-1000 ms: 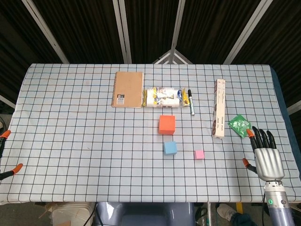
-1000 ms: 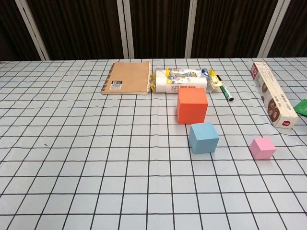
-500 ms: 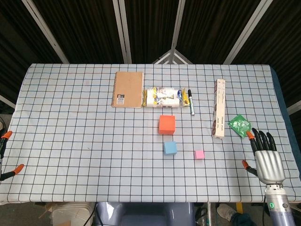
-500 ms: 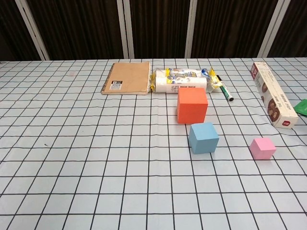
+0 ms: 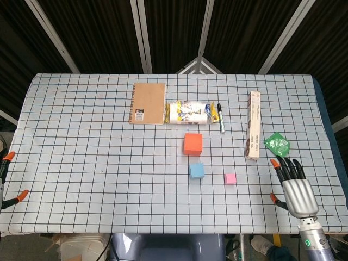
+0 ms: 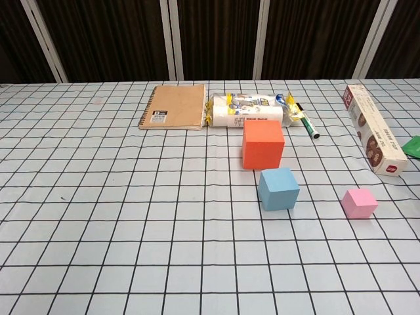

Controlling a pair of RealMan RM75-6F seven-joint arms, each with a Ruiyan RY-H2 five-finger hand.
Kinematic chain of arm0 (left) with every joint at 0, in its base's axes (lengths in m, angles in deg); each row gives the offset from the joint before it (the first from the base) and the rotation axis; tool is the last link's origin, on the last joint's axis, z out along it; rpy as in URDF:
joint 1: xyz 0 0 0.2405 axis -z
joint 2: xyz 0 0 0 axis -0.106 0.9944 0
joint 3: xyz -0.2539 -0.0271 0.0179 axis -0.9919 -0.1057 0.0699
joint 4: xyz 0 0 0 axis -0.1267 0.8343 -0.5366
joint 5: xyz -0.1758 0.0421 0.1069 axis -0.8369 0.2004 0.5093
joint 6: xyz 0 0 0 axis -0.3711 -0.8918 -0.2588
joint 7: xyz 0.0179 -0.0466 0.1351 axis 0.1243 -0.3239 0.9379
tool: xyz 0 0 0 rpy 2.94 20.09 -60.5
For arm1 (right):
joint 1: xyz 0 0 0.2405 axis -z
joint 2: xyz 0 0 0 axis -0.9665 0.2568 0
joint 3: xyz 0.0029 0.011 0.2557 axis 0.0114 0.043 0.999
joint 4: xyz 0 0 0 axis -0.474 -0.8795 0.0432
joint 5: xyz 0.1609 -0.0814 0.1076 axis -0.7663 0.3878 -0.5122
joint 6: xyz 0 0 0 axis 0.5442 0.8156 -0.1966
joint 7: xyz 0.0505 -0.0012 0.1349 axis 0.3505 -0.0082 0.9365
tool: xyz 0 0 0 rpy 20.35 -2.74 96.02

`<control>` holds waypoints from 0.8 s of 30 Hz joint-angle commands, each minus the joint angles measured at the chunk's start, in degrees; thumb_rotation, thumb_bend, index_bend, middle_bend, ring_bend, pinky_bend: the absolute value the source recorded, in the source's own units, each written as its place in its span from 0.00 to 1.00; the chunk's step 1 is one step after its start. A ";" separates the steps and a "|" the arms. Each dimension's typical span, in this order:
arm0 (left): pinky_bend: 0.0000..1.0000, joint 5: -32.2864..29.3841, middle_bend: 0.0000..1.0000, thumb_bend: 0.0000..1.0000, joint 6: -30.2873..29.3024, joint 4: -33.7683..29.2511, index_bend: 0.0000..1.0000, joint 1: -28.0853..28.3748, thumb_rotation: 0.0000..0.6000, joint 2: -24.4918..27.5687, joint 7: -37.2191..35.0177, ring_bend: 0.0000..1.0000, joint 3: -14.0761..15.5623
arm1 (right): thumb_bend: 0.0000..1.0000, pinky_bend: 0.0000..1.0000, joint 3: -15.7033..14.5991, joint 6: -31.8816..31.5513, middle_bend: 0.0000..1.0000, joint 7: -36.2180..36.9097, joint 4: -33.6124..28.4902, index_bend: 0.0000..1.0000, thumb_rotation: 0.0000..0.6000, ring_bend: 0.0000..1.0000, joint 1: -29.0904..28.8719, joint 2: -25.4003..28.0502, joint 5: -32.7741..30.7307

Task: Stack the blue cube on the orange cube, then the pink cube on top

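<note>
Three foam cubes unstacked on the checked tablecloth (image 5: 81,136).
The light blue cube (image 5: 196,171) sits just near of the orange cube (image 5: 193,143), small pink cube (image 5: 230,178) to its right; the right hand (image 5: 293,187) hovers empty, fingers spread, near the right edge; the left hand (image 5: 5,182) is barely visible, state unclear.

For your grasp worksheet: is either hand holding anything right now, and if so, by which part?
Nothing is held. The right hand is open, fingers apart, away from the cubes. Only the left hand's fingertips show, holding nothing visible.

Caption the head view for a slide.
Right hand open near the table edge; orange cube, blue cube and pink cube unstacked.
</note>
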 commanded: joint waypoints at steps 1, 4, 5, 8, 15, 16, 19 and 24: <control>0.00 -0.48 0.00 0.12 0.40 -0.05 0.06 0.15 1.00 -0.03 0.10 0.00 -0.17 | 0.28 0.00 -0.34 3.15 0.00 -4.78 -2.68 0.00 1.00 0.00 -1.71 -1.84 -0.32; 0.00 -0.74 0.00 0.12 0.77 -0.10 0.06 0.33 1.00 0.05 0.18 0.00 -0.26 | 0.28 0.00 0.77 5.56 0.00 -11.20 -6.33 0.00 1.00 0.00 -3.37 -3.37 -2.91; 0.00 -0.81 0.00 0.12 0.88 -0.09 0.06 0.37 1.00 0.07 0.18 0.00 -0.28 | 0.28 0.00 1.13 6.46 0.00 -12.63 -7.75 0.00 1.00 0.00 -4.01 -3.90 -3.82; 0.00 -1.06 0.00 0.12 1.25 -0.02 0.06 0.51 1.00 0.23 0.00 0.00 -0.33 | 0.28 0.00 1.84 9.31 0.00 -16.00 -11.01 0.00 1.00 0.00 -5.85 -4.85 -6.53; 0.00 -1.37 0.00 0.12 1.13 0.32 0.06 0.39 1.00 0.92 -1.62 0.00 -0.60 | 0.28 0.00 4.99 11.41 0.00 -25.09 -15.76 0.00 1.00 0.00 -10.17 -8.34 -12.37; 0.00 -1.39 0.00 0.12 1.14 0.35 0.06 0.38 1.00 0.97 -1.78 0.00 -0.63 | 0.28 0.00 5.16 11.41 0.00 -25.91 -16.05 0.00 1.00 0.00 -10.49 -8.73 -12.88; 0.00 -1.52 0.00 0.12 1.25 0.40 0.06 0.40 1.00 1.09 -2.18 0.00 -0.67 | 0.28 0.00 5.70 12.18 0.00 -28.95 -16.88 0.00 1.00 0.00 -11.98 -10.17 -15.31; 0.00 -1.36 0.00 0.12 0.95 0.51 0.06 0.25 1.00 1.28 -2.72 0.00 -0.66 | 0.28 0.00 7.30 13.14 0.00 -33.01 -16.53 0.00 1.00 0.00 -15.14 -13.36 -20.39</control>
